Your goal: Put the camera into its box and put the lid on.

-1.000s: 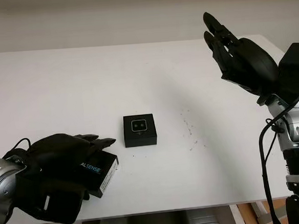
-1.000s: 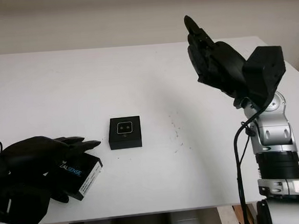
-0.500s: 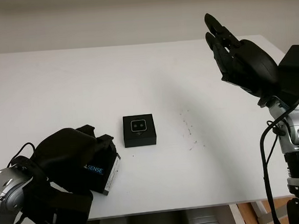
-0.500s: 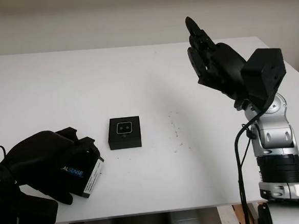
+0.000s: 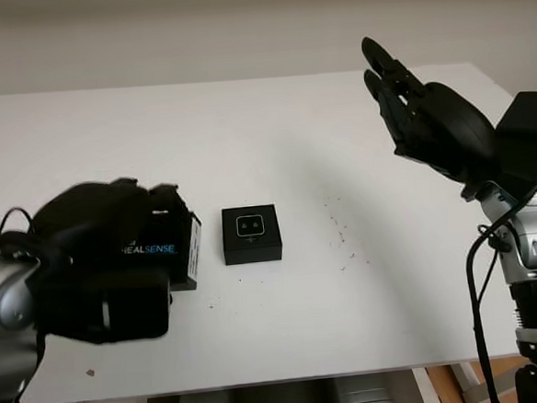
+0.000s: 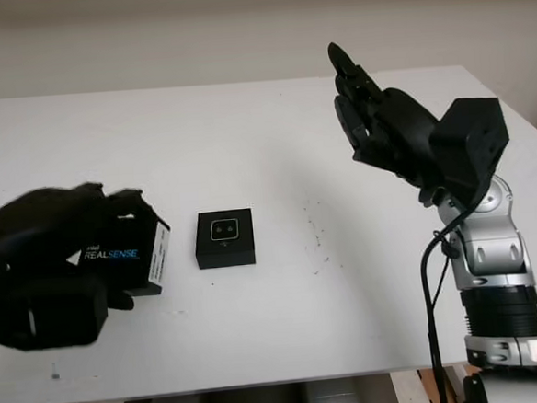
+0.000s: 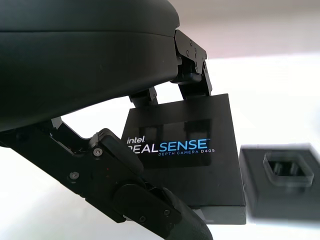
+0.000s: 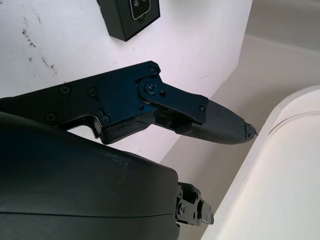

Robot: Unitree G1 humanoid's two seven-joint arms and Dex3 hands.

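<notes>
Left hand (image 5: 98, 269), at the frame's left, grips the flat black cardboard lid printed "REALSENSE" (image 7: 182, 152), lifted off the white desk (image 5: 246, 138). Just right of it, centre frame, the open black box (image 5: 251, 235) cradles the small camera (image 5: 251, 226). Right hand (image 5: 419, 108), upper right, hangs open, holding nothing.

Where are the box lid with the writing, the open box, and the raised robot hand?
Lid (image 7: 185, 145), left wrist view: printed top face.
Box (image 5: 251, 234), left eye view: top, camera inside.
Right robot hand (image 6: 378, 125), right eye view: palm.
</notes>
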